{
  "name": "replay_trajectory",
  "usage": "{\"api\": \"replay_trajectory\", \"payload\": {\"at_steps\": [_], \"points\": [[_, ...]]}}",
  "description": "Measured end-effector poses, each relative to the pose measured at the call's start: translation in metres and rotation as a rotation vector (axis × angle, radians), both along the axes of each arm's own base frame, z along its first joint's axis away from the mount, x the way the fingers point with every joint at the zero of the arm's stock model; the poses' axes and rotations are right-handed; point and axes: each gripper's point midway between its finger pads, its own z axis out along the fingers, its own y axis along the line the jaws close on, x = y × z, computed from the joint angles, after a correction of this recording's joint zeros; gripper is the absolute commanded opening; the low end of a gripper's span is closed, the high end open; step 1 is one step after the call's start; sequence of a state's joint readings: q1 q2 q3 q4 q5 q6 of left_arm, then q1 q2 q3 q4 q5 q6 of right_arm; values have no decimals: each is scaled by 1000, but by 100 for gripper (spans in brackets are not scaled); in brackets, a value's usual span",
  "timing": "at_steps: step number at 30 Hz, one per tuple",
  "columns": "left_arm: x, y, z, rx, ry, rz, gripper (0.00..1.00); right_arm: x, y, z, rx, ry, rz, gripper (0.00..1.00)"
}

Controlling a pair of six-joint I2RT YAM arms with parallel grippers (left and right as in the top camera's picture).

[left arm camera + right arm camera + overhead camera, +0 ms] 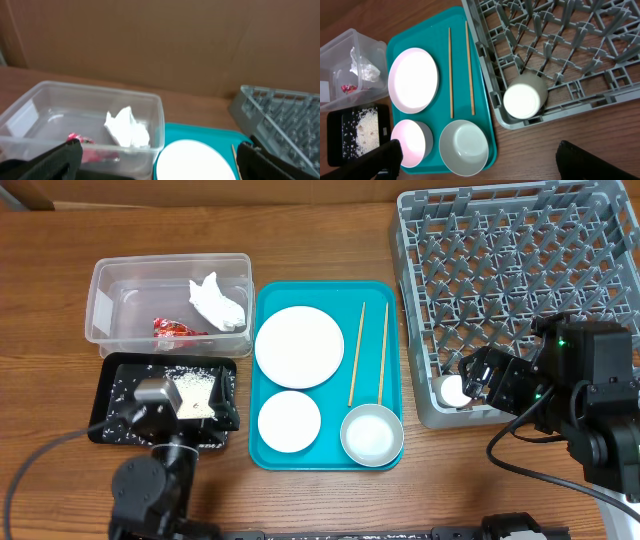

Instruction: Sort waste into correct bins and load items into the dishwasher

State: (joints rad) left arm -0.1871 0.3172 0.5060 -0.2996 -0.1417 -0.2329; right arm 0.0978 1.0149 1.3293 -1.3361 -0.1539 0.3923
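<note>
The clear tub (100,310) holds the crumpled white napkin (217,302) and the red sauce packet (175,328). The black tray (110,395) in front of it holds loose rice (195,390). The white plate (299,346), two white bowls (289,421) (371,435) and two chopsticks (356,352) lie on a teal tray. The small white cup (453,390) lies on its side in the grey dish rack's (520,270) front left corner. My left gripper (160,165) is open and empty above the black tray. My right gripper (477,160) is open and empty, just right of the cup (524,99).
The teal serving tray (265,380) sits between the bins and the rack. Brown cardboard stands behind the table in the left wrist view (150,40). Bare wooden table shows in front of the rack (530,150).
</note>
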Motion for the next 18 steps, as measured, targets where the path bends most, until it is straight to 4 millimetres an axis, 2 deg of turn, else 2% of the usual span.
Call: {"api": "replay_trajectory", "payload": {"at_steps": [3,8,12,18], "points": [[-1,0,-20,-27,-57,-1,100,0,0,0,0,0,0,100],[-5,0,-60,-64,-55,-1,100,0,0,0,-1,1,0,100],[-6,0,-72,-77,-75,-4,100,0,0,0,0,0,0,100],[0,-7,-103,-101,-28,-31,100,0,0,0,0,1,0,100]]}}
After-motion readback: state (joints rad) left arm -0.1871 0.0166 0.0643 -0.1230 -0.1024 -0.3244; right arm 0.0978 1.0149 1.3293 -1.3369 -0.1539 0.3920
